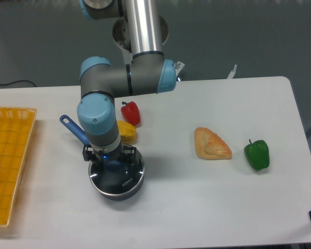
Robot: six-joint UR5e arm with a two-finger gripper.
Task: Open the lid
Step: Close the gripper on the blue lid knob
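Jaws straddle the blue knob of the lid [125, 176] directly below; whether they grip it is unclear.

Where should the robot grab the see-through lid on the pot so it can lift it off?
Probably by the blue knob in the middle of the lid, coming straight down from above. The lid lies flat on the saucepan, and its glass is wide and smooth, so the knob is the only part that sticks up for fingers to pinch. The gripper hangs right over it.
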